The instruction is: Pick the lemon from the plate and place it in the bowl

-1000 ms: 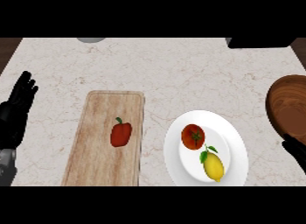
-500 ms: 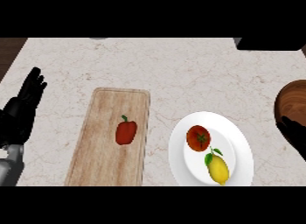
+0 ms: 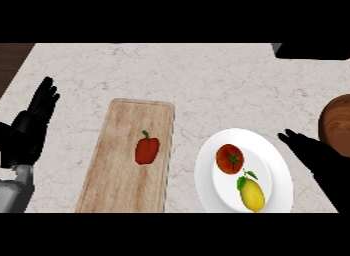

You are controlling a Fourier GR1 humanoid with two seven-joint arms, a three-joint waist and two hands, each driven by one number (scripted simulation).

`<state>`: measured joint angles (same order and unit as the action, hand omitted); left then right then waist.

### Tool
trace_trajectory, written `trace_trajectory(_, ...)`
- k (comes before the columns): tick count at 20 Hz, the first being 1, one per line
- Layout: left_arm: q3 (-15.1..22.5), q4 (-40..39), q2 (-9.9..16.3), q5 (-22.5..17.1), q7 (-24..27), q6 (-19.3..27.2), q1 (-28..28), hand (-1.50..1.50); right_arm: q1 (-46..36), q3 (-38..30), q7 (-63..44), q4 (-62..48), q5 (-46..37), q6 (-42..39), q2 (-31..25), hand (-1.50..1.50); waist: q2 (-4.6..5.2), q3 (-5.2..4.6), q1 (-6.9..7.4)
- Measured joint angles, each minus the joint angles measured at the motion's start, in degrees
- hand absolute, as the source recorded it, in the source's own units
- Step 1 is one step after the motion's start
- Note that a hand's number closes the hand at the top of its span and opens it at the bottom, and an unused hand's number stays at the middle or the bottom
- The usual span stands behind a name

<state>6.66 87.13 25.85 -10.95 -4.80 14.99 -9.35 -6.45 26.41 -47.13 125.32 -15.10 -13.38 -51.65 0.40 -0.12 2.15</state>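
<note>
The fingers (image 3: pixel 294 139) of the right hand (image 3: pixel 327 167) are straight and spread only a little, and they hold nothing. Their tips point up and to the left, just beside the right rim of the round white plate (image 3: pixel 207 172); whether they touch the rim I cannot tell. The hand comes in from the lower right corner of the head view.

On this plate lie two things. The yellow oval lemon (image 3: pixel 252 195), with a small green leaf at its top, is in the lower part of the plate, near the palm side of the right hand. The round red tomato (image 3: pixel 230 157) is just above the lemon, very near it. The dark brown wooden bowl (image 3: pixel 344 125) is at the right edge of the view, above the right hand, and only part of it is seen.

The left hand (image 3: pixel 23 135) rests open at the left edge of the pale marble worktop (image 3: pixel 207 75), fingers up. Between it and the plate lies a long light wooden cutting board (image 3: pixel 126 190) with a small red bell pepper (image 3: pixel 147 150) on it.

I think the risk is the tomato: if the fingers close too high on the plate, they may catch it or push it. A sideways touch could also roll the lemon.
</note>
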Motion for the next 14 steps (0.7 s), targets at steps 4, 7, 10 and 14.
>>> trace_trajectory(4, -0.53, -0.75, -0.71, 0.45, -0.77, 0.0, -1.1, 0.0, -5.49, 3.17, -2.71, -6.04, 2.52, -6.68, 3.97, -1.5, -0.08, 0.04, -0.56)
trace_trajectory(7, -1.21, -1.52, -0.81, 0.94, -0.59, -0.35, -1.39, 0.0, -8.21, 5.93, -5.08, -9.94, 2.76, -9.58, 7.67, -1.5, -0.16, 0.05, -0.92)
trace_trajectory(10, -2.97, -1.58, 0.12, 0.44, -0.46, -1.83, -0.41, 0.0, -8.6, 8.75, -5.48, -13.1, 0.5, -10.37, 10.92, -1.5, -0.27, 0.08, -1.26)
trace_trajectory(14, -3.33, -0.24, -0.85, 1.33, -0.86, -1.91, 0.67, 0.0, -9.8, 10.22, -4.47, -15.77, -4.35, -11.58, 13.4, -1.5, -0.36, 0.1, -1.61)
